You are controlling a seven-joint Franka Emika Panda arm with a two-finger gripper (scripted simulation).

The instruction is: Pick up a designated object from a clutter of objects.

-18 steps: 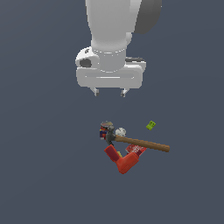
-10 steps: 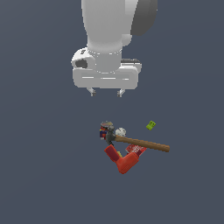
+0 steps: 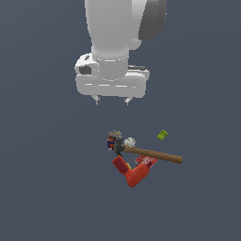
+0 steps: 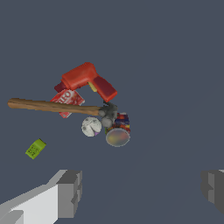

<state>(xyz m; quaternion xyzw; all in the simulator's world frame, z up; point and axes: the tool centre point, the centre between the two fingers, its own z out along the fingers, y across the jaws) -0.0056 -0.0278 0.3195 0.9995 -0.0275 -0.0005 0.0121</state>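
My gripper (image 3: 111, 100) hangs high above the grey floor (image 3: 42, 188) with its jaws spread wide apart and nothing between them; in the wrist view the two grey pads (image 4: 70, 192) stand at opposite edges with only bare floor in the gap. I touch nothing.

The lime-green block (image 3: 162, 135) lies alone on the floor, apart from the heap, toward the exterior view's right of it and off to the side of the hammer's handle. It sits lower than my fingertips and off to the exterior view's right of them, not under the gap. In the wrist view it shows near one pad, tilted flat.

The clutter lies roughly below me: the hammer across a red flat box (image 4: 66, 101), the red bent object (image 4: 87, 81) beside it, a whitish ball (image 4: 91, 126) and a multicoloured can (image 4: 118, 130) by the hammer's dark head
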